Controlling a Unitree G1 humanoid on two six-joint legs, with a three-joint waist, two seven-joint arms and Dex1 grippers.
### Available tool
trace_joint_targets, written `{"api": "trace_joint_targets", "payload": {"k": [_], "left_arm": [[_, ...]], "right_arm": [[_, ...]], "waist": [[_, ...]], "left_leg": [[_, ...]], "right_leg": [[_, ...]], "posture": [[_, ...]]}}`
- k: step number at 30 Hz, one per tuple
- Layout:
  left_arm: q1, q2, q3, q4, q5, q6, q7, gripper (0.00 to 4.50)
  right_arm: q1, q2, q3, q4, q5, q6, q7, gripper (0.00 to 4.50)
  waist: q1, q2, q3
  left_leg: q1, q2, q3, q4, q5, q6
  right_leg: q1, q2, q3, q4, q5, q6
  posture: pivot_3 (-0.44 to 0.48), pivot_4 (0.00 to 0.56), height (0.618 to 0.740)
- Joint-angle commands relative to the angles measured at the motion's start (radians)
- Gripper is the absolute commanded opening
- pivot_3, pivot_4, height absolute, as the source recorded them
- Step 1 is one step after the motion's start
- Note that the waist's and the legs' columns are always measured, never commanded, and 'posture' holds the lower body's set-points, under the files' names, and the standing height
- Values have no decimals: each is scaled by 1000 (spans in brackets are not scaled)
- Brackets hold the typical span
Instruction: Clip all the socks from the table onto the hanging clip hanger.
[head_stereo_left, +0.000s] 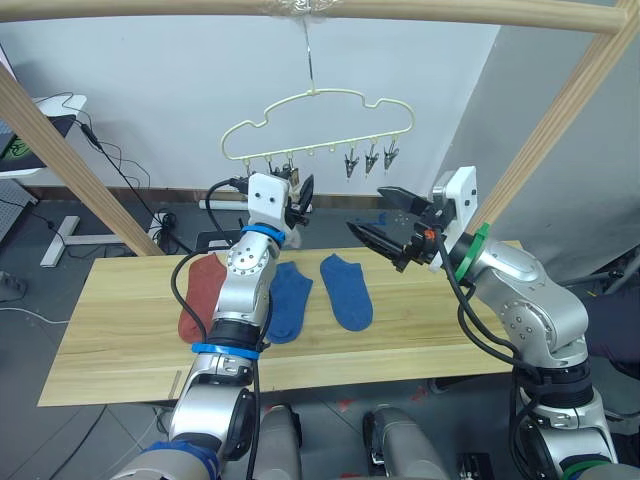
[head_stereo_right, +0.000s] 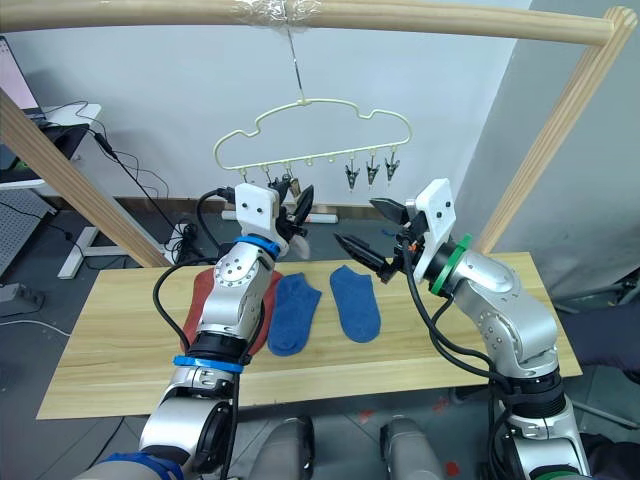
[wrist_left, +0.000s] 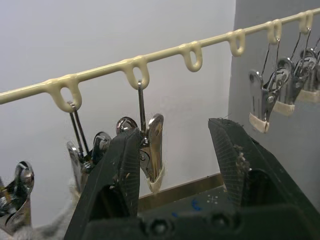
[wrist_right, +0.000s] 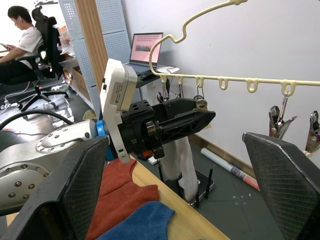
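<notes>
Pale walls stand behind a round wooden pole frame (head_stereo_left: 60, 150), from whose top bar the pale-yellow clip hanger (head_stereo_left: 318, 125) hangs by its hook over the far edge of the long plank surface (head_stereo_left: 120, 350). No writing can be read: the white plates on the wrists carry small print, and a laptop (wrist_right: 146, 47) in the background shows a pink screen, both too small to make out. On the surface lie two rust-red socks (head_stereo_left: 200, 295) and two blue socks (head_stereo_left: 345, 290), flat and side by side, the red ones partly behind the left arm. The left hand (head_stereo_left: 303, 198) is raised to the left end of the hanger's row of grey metal clips (wrist_left: 150, 150); its two black fingers are spread apart with nothing between them, one finger just beside a clip. Something light grey and knitted (wrist_right: 181, 160) hangs from the clips there. The right hand (head_stereo_left: 385, 225) hovers above the blue socks, below and near the three clips at the hanger's right end, fingers wide open and empty. A person (wrist_right: 20, 45) sits at a desk in the background.
</notes>
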Motion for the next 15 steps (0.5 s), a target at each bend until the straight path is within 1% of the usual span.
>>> {"api": "trace_joint_targets", "payload": {"k": [1,5,9,15], "left_arm": [[-26,3,10,-8,7,-29,4,2374],[-33,4,15,3,9,-33,4,2374],[3,1,11,-38,5,-22,-4,2374],[17,3,14,-49,6,-16,-1,2374]], "right_arm": [[-10,-7,-15,-53,16,-9,-3,4500],[-9,-8,-16,-53,16,-10,-4,4500],[-7,-8,-16,-55,15,-11,-6,4500],[-6,-8,-17,-56,14,-11,-9,4500]], "waist": [[0,0,0],[0,0,0],[-1,0,0],[-1,0,0]], "left_leg": [[0,0,0,0,0,0],[0,0,0,0,0,0],[0,0,0,0,0,0],[0,0,0,0,0,0]], "right_leg": [[0,0,0,0,0,0],[0,0,0,0,0,0],[0,0,0,0,0,0],[0,0,0,1,0,0]], "posture": [[-60,182,740],[-62,181,740],[-64,182,740],[-64,182,740]]}}
